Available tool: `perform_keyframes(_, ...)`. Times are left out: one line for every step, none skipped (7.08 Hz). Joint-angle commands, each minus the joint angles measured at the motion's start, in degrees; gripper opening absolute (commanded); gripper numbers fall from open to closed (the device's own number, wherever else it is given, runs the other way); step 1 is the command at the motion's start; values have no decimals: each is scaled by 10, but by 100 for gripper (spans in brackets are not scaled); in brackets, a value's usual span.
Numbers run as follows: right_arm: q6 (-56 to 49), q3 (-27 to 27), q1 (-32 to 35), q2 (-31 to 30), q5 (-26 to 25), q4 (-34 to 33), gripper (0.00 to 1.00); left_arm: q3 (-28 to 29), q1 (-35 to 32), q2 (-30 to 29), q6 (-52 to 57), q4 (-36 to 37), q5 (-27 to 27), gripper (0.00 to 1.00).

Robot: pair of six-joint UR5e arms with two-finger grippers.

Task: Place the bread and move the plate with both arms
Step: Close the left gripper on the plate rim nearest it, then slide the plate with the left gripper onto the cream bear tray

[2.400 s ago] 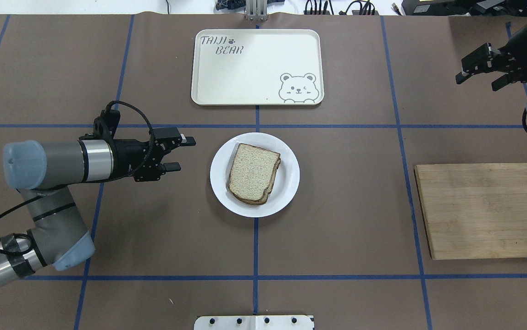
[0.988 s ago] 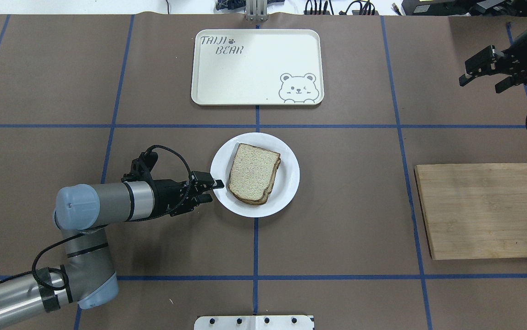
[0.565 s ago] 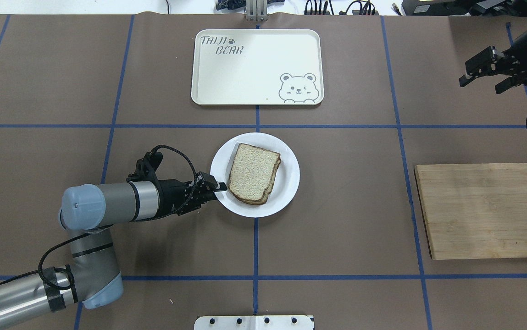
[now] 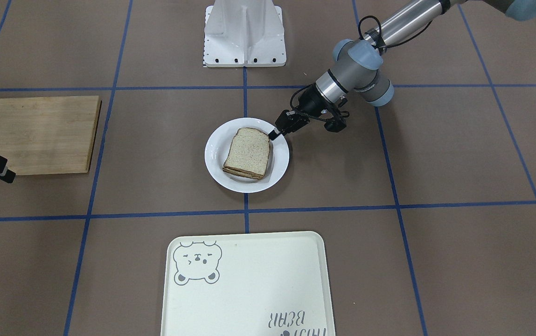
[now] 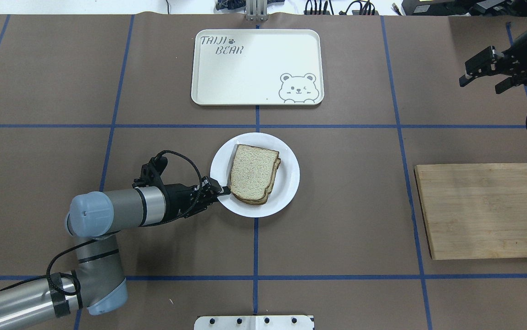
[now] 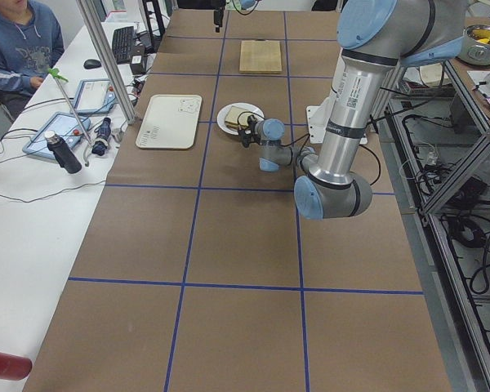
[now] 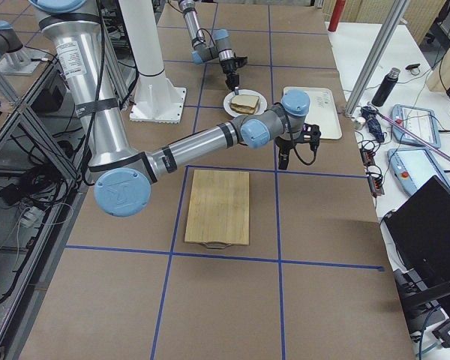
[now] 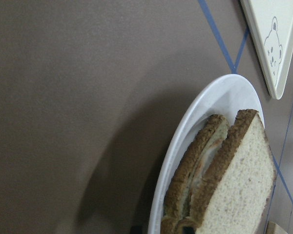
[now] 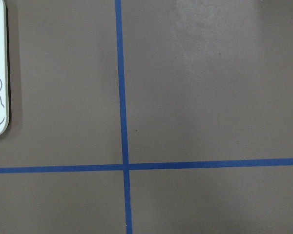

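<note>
Brown table (image 5: pixel 336 220) crossed with blue tape lines (image 5: pixel 336 277). Over its left half, left arm (image 5: pixel 121 211) stretched low toward the middle. Right arm (image 7: pixel 202 142) raised and well off to the right side.

On the far side from the robot, cream tray (image 5: pixel 254 59) with a bear drawing. On the right, wooden board (image 5: pixel 483 211).

At the middle, between the two, white plate (image 5: pixel 289 183) flat on the table. On that plate, the bread (image 5: pixel 254 172), lying as the top piece of a two-slice stack, a little skewed over the lower slice (image 8: pixel 195 170).

Smallest of all:
- Left gripper (image 5: pixel 221 190) down at the plate's left rim, one finger over the rim and touching or almost touching the bread's corner, the other hidden. Cannot tell whether clamped on the rim.
- Right gripper (image 5: pixel 479 84) up in the air, jaws spread, holding nothing.

Likely trouble from here:
- Risk of shoving the top slice further askew, or off the stack, through any push inward with a finger so near the crust.
- Risk of tipping the plate if lifted by this one rim point alone, sending the stack sliding toward the low side.
- Risk of a slip as well, given a glossy rim under a thin pinch.

Safer to wait for the right gripper at the opposite rim, then lift level and slow.
</note>
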Motion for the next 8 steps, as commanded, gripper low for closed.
perform_keyframes(0,-1,0,0,0,0,100,2,1,-1,1,0,1,9)
perform_keyframes(0,-2,0,0,0,0,100,2,1,0,1,-1,1,0)
perform_keyframes(0,-3,-1,0,0,0,100,0,0,2,2,-6,1,0)
perform_keyframes(0,-3,0,0,0,0,100,-5,-1,1,-1,-11,1,0)
perform_keyframes(2,-3,-1,0,1,0,100,-24,-1,-2,-3,-16,15,0)
perform_keyframes(4,1,0,0,1,0,100,-41,-3,-10,-4,-17,48,0)
perform_keyframes(6,4,0,-3,1,1,100,-40,-8,-26,-4,-8,78,0)
perform_keyframes(7,5,0,-3,1,1,100,-29,-16,-53,-16,-5,115,0)
